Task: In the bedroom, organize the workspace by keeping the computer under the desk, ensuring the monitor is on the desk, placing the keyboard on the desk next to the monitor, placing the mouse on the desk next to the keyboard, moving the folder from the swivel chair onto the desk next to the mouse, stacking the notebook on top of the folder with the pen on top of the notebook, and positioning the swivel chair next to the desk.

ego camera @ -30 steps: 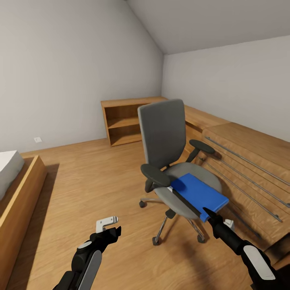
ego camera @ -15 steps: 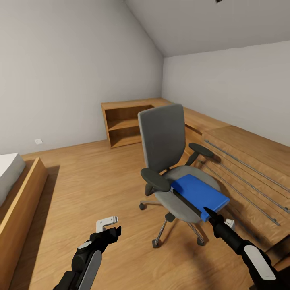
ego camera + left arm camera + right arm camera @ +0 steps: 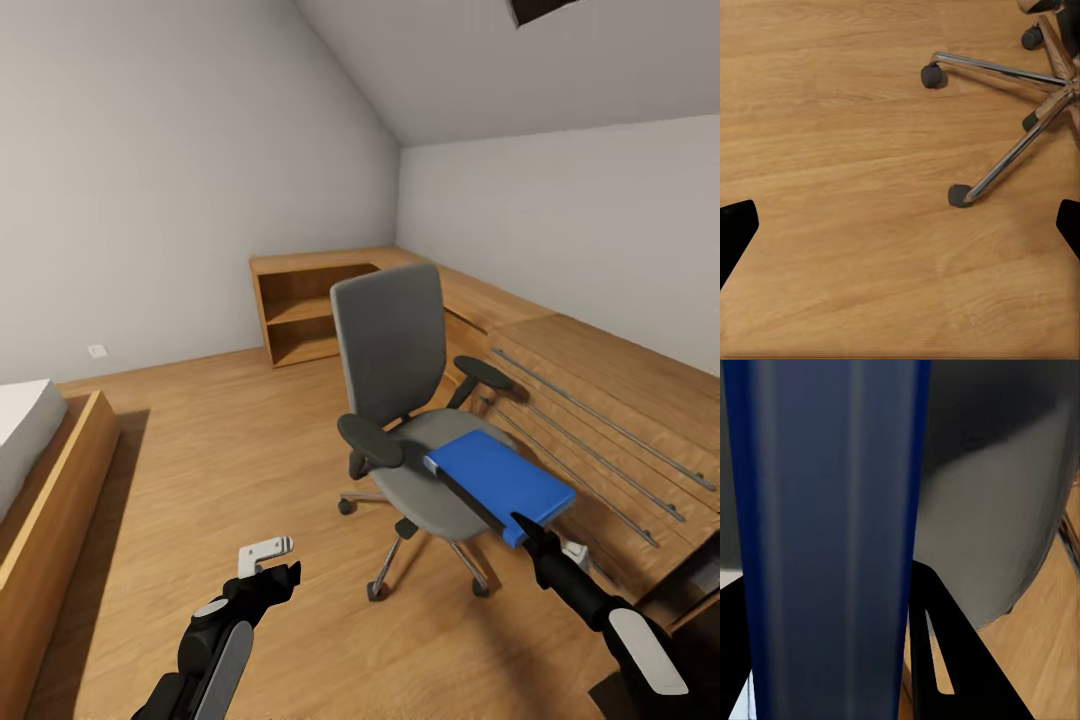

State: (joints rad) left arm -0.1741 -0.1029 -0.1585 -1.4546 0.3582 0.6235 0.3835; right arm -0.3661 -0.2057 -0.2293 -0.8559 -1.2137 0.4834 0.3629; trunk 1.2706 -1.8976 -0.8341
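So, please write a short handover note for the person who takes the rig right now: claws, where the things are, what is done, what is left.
Right claw: at the near corner of the folder, its fingers on either side of the dark spine edge; I read it as shut on the folder.
Left claw: open, empty, low over the floor.
Folder is in the right claw, just above the swivel chair seat, beside the wooden chest.
Done: probably the grasp.
Left: carry the folder to the desk, then every other step.
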